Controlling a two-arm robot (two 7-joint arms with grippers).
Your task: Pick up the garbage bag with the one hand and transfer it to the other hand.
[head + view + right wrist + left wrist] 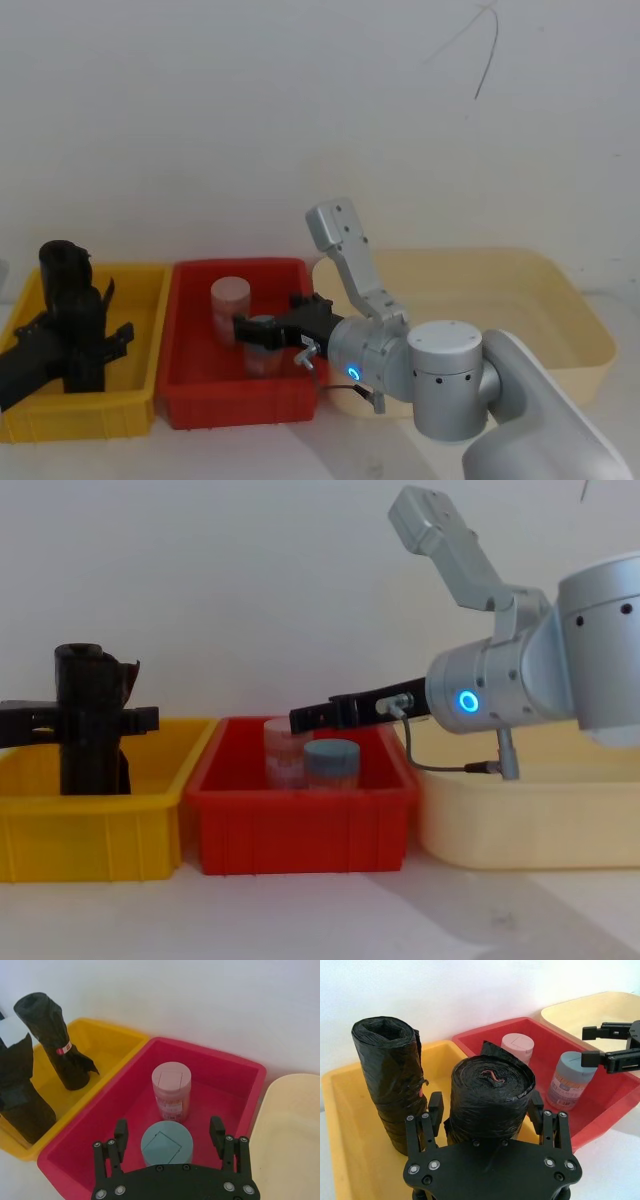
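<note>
Left gripper (pixel 486 1104), slim black fingers, sits in the yellow plastic bin (pixel 350 1135), open around the smooth black cylindrical garbage bag (pixel 490 1085), upright beside a ragged black roll (pixel 385 1075). Right gripper (pixel 168 1127), spread wide and empty, hovers above the grey-blue-lidded jar (pixel 166 1146) in the red plastic bin (pixel 220 1105).

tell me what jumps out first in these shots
First come the garbage bag and a second black roll, both standing in the yellow bin on the left, with the left end effector set around the garbage bag. Next is the silver right arm with its glowing blue ring; its open right end effector hovers over the blue-grey jar in the red bin.
</note>
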